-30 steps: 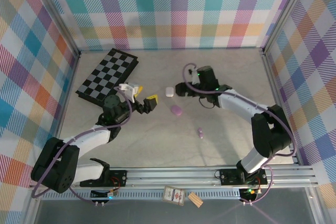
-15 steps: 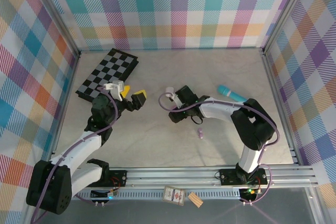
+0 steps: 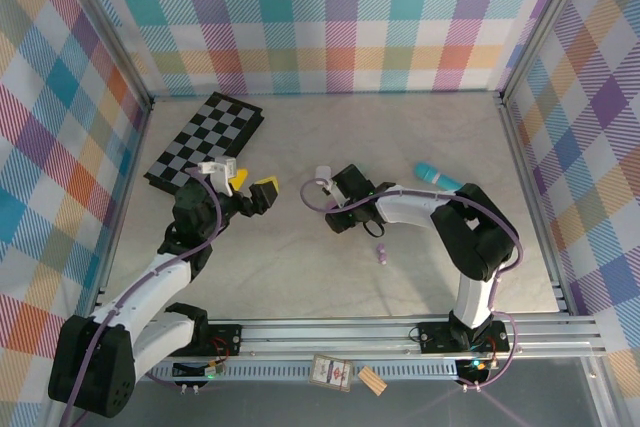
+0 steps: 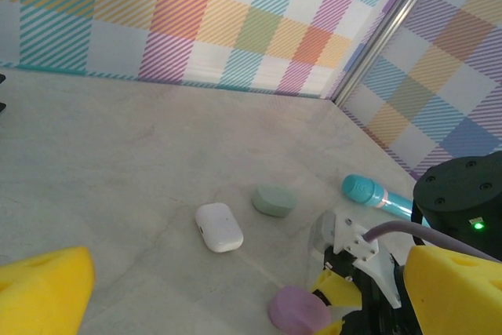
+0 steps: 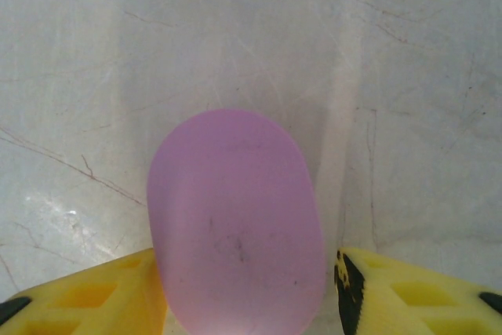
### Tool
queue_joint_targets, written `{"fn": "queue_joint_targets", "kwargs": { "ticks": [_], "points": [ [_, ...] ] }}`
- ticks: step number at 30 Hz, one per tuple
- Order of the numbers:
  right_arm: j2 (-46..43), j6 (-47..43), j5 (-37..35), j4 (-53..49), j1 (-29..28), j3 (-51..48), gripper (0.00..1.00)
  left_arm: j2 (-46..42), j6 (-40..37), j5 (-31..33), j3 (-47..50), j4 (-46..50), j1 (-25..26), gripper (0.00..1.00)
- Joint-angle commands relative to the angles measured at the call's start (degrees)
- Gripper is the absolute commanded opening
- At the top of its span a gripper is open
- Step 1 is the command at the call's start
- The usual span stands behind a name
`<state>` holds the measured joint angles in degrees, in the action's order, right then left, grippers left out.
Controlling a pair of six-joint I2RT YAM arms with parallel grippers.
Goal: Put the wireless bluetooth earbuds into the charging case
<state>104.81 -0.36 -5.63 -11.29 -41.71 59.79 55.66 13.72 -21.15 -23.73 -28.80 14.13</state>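
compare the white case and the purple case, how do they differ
Colour: the white case is white, the purple case lilac. Place: the white case lies free on the table, while the purple case sits inside the right claw. Shape: the white case looks boxier, the purple case more oval. Both are small rounded pebbles lying flat with lids shut.

I read the charging case (image 5: 235, 225) as plain lilac, no pattern, and the right gripper (image 5: 247, 294) pads (image 5: 408, 296) as yellow w/ blk marks. Also logged: white case (image 4: 219, 227), pale-green case (image 4: 274, 201), turquoise stick (image 4: 376, 194), purple earbud (image 3: 381, 253), blk/grey chequered board (image 3: 205, 142), pastel plaid walls (image 3: 330, 17), grey veined table (image 3: 300, 277).
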Motion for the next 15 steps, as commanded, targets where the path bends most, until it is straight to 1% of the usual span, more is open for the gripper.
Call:
{"fn": "queue_joint_targets", "kwargs": {
  "ticks": [1, 3, 5, 10, 15],
  "points": [
    [1.50, -0.60, -0.61, 0.94, -0.47, 1.97, 0.59, -1.63, -1.23, -1.31, 0.35, 1.24, -0.50, 1.00],
    [2.25, -0.72, -0.54, 0.93, -0.47, 2.47, 0.58, -1.95, -1.32, -1.30, 0.29, 1.64, -0.50, 1.00],
    [2.72, -0.80, -0.27, 0.92, -0.47, 2.96, 0.54, -2.24, -1.56, -1.49, 0.33, 1.82, -0.44, 1.00],
    [2.37, -0.78, -0.53, 0.54, -0.47, 3.14, 0.40, -2.73, -2.53, -1.79, 0.26, 3.15, -0.51, 1.00],
    [-1.41, -1.23, 0.22, -1.64, -0.47, 2.15, 0.39, -2.91, -4.01, -3.95, -0.17, 3.41, -0.50, 1.00]
  ]
}}
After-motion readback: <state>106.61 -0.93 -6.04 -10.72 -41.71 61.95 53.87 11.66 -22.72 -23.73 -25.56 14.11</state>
